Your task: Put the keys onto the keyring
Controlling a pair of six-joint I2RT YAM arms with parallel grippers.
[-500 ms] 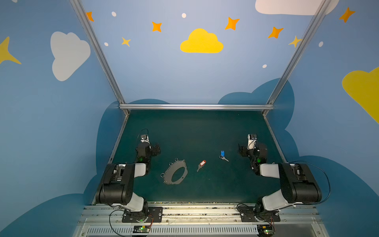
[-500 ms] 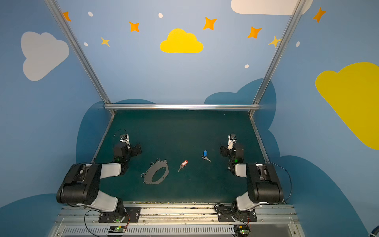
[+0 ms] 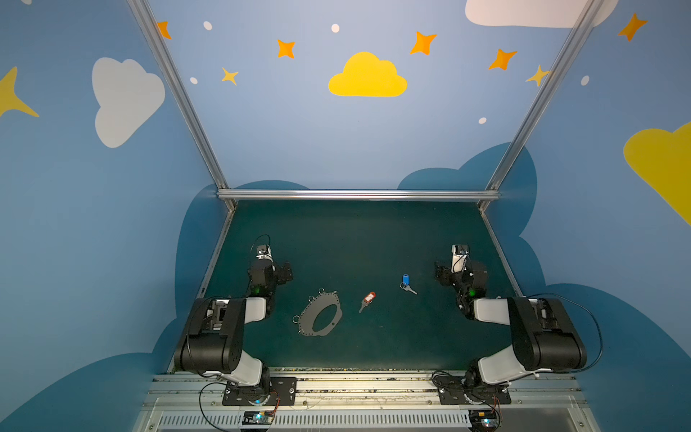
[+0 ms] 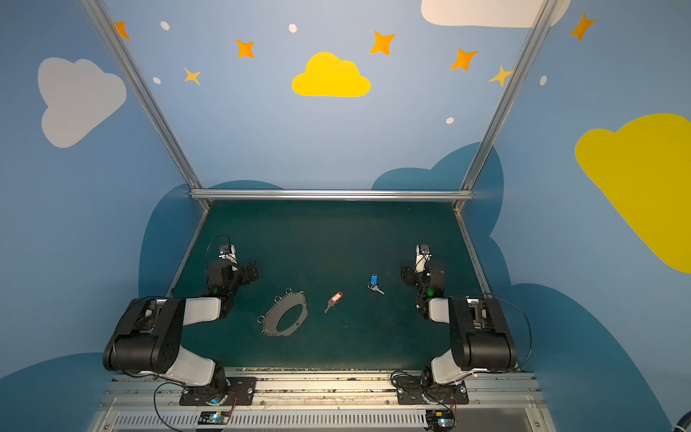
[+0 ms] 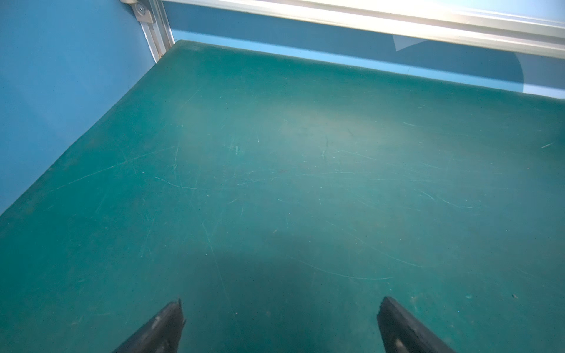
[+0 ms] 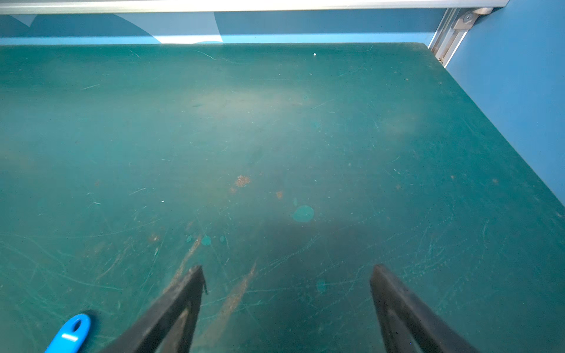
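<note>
Two jobs remain, none done: the red-tagged key (image 3: 367, 300) and blue-tagged key (image 3: 407, 283) lie loose on the green tabletop (image 3: 355, 239), neither joined to the keyring (image 3: 312, 310); that plate lies flat front-left of centre, the red-tagged key just beside it, the blue-tagged key nearer the right edge; left gripper (image 5: 282, 302) and right gripper (image 6: 287, 269) gape wide, empty, near the side edges; the rear half offers bare room.

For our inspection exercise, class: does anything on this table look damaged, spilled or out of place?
The dark green table mat looks worn: rust-brown stains and scratches near the right gripper. The grey oval keyring plate, red-tagged silver key and blue-tagged silver key lie flat.
</note>
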